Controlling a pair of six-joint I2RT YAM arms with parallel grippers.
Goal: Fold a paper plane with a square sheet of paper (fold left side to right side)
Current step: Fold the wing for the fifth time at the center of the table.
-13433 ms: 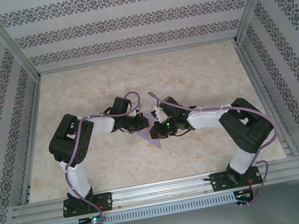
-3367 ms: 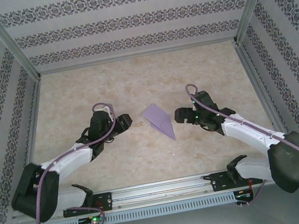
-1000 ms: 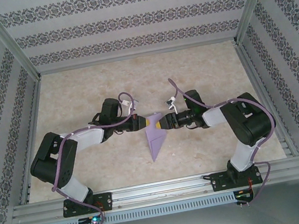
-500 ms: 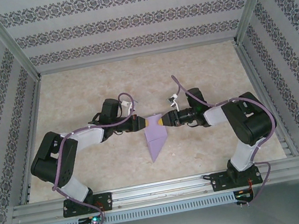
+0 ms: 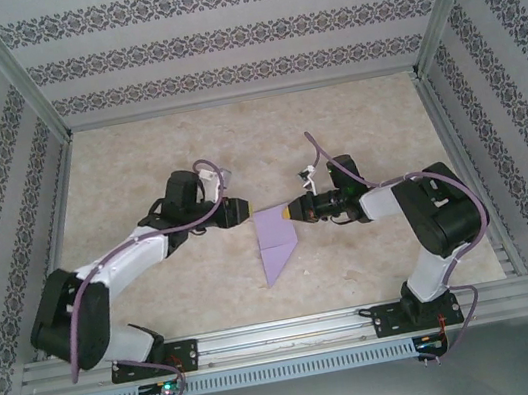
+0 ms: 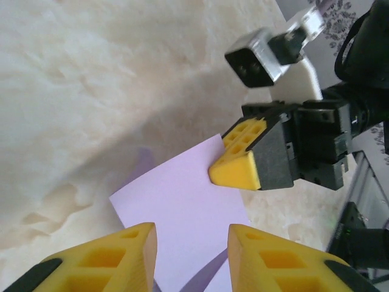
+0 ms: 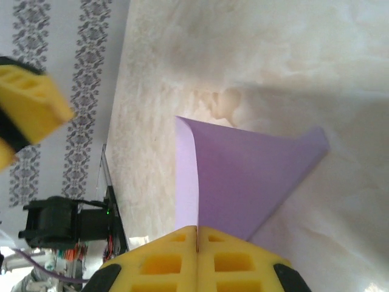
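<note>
One narrow tip of the thin, matte lilac paper (image 5: 274,246), already folded into a long wedge, points toward the near rail, and its broad end faces away across the pale marbled table (image 5: 353,122). At that broad end the right gripper (image 5: 292,212) has its yellow fingers pressed fully together on the right corner; its wrist view shows the sheet pinched in the seam between the pads, with one layer curling upward. The left gripper (image 5: 237,211) hovers just beside the opposite corner, apart from it, jaws partly spread and holding nothing. The paper looks nearly weightless and limp, so it will likely skid on the smooth top, buckle if pushed edge-on, and keep any crease a hard pinch leaves. The best hold is probably a shallow nip at a corner or at an edge that stands off the surface, with the other corner kept anchored
</note>
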